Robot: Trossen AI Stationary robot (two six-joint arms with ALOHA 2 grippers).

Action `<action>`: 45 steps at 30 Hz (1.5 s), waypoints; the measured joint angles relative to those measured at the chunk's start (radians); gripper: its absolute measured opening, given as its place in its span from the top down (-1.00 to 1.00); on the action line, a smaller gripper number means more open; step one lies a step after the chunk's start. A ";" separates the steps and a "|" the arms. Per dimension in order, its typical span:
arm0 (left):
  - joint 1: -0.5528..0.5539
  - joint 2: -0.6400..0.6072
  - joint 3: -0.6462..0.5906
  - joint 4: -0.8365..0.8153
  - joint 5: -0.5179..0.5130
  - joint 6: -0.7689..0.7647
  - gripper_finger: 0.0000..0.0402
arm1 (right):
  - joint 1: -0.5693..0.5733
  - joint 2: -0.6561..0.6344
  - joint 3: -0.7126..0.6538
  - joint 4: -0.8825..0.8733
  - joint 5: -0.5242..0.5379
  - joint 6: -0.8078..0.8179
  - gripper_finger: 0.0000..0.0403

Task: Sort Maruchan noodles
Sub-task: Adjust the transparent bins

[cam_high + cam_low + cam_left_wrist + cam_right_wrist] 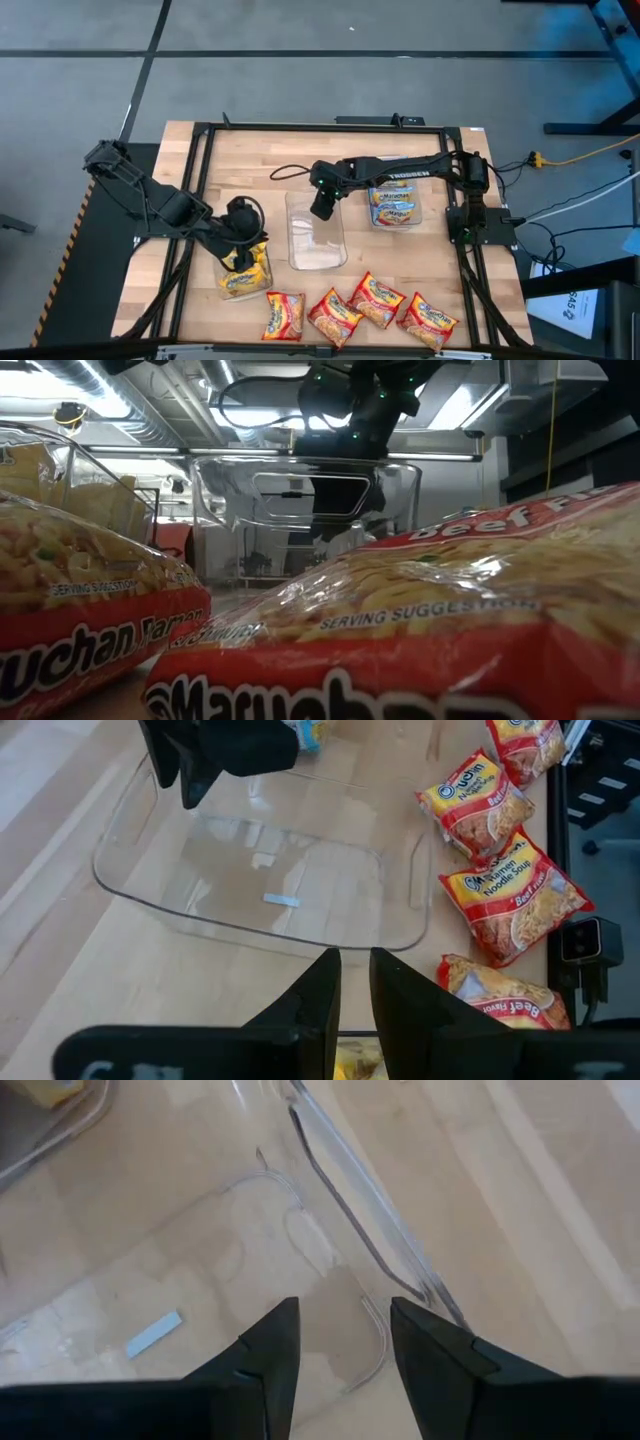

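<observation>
4 red noodle packets [355,310] lie in a row along the front edge of the desk [250,160], some touching or overlapping their neighbours. Yellow packets [244,277] sit in a clear tray [262,262] near the front left part of the desk, and blue-edged packets [395,205] fill another clear tray [414,194] toward the right side. Between these 2 trays stands a 3rd clear tray [318,240], holding no packets, near the middle of the desk.

The left claw [238,240] hangs over the yellow packets; its fingers [318,995] stand close together with a narrow gap, and whether they grip anything cannot be told. The right claw [340,1345] hovers over the back end of the middle tray, fingers [425,1345] spread apart with nothing between them but the tray's clear wall below.
</observation>
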 joint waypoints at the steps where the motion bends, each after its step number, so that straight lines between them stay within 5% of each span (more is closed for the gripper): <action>1: 0.000 0.000 0.000 -0.003 0.000 0.000 0.75 | -0.005 0.000 0.000 0.000 -0.018 0.009 0.22; 7: 0.000 -0.036 0.000 -0.145 0.080 -0.021 0.75 | -0.002 -0.002 0.061 0.007 -0.273 0.058 0.22; 17: -0.013 -0.069 0.000 -0.551 0.389 -0.343 0.75 | 0.035 -0.005 0.247 -0.049 -0.589 0.133 0.22; 26: -0.012 0.038 0.000 -0.543 0.235 -0.420 0.75 | 0.134 -0.005 0.256 -0.050 -0.585 0.130 0.22; 35: 0.078 0.165 0.000 -0.455 0.214 -0.268 0.75 | 0.241 -0.005 0.256 -0.110 -0.545 0.121 0.22; 45: 0.069 0.181 0.000 -0.427 0.243 -0.138 0.75 | 0.270 -0.133 0.256 -0.557 -0.226 0.048 0.22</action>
